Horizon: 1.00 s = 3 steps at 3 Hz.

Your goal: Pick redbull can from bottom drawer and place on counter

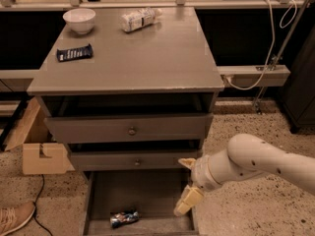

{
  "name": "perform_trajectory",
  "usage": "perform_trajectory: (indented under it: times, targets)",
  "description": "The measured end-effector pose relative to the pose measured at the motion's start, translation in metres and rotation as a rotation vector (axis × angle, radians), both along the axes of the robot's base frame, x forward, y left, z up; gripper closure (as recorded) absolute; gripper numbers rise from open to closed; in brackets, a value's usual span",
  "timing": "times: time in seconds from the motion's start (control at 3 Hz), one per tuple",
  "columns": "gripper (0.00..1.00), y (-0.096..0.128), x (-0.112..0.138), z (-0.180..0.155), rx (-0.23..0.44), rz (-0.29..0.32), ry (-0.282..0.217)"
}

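Note:
The redbull can [124, 218] lies on its side on the dark floor of the pulled-out bottom drawer [147, 191], near its front left. My gripper [186, 185] hangs over the drawer's right side, to the right of the can and apart from it, with its two pale fingers spread open and nothing between them. The white arm reaches in from the right. The counter [147, 53] is the grey top of the cabinet above.
On the counter stand a white bowl [79, 19], a white plastic bottle lying down [140, 17] and a dark-blue snack packet [74, 52]. Two upper drawers with knobs are slightly ajar. A cardboard box [42, 156] and a shoe [15, 218] sit on the floor at left.

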<state>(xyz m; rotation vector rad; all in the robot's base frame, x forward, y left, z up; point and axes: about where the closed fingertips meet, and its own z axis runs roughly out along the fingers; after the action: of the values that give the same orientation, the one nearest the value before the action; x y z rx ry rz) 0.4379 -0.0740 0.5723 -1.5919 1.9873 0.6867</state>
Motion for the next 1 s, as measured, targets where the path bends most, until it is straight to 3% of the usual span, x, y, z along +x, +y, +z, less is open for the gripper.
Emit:
perform_trajectory:
  times: [0.33, 0.67, 1.0]
  targets:
    - [0.0, 0.028, 0.01, -0.09, -0.008, 0.028, 0.034]
    - [0.0, 0.063, 0.028, -0.152, -0.034, 0.049, 0.045]
    - [0.0, 0.105, 0.051, -0.216, 0.015, 0.052, 0.07]
